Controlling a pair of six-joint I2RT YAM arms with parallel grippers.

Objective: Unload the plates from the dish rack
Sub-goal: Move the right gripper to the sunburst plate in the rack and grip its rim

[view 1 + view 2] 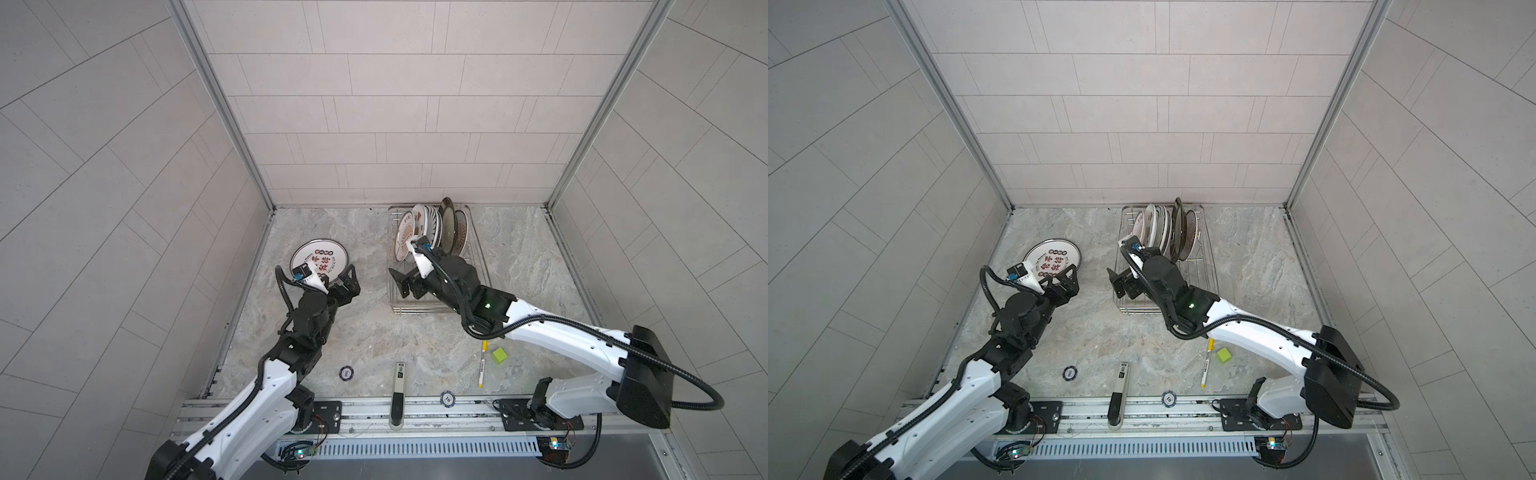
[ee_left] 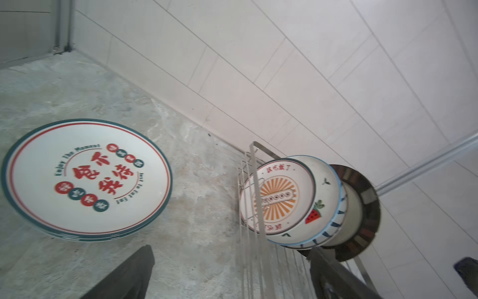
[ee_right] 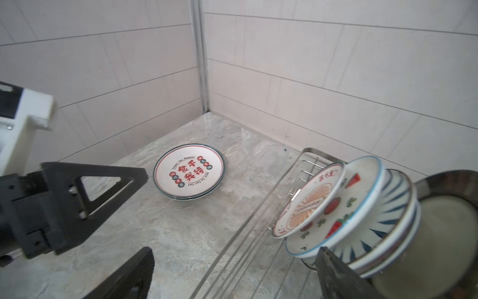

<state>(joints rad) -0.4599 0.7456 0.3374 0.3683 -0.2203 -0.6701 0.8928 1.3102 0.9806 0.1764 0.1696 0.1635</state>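
Both claws gape empty: the left gripper (image 1: 340, 280) hovers at the near edge of the red-character plate (image 1: 318, 255), already flat on the table (image 1: 374, 340); the right gripper (image 1: 402, 277) is over the dish rack (image 1: 411, 308), at its bare near end. Next, likely: pinch the rim of the sunburst plate (image 1: 405, 237), frontmost of those standing farther back, and lift it straight out.
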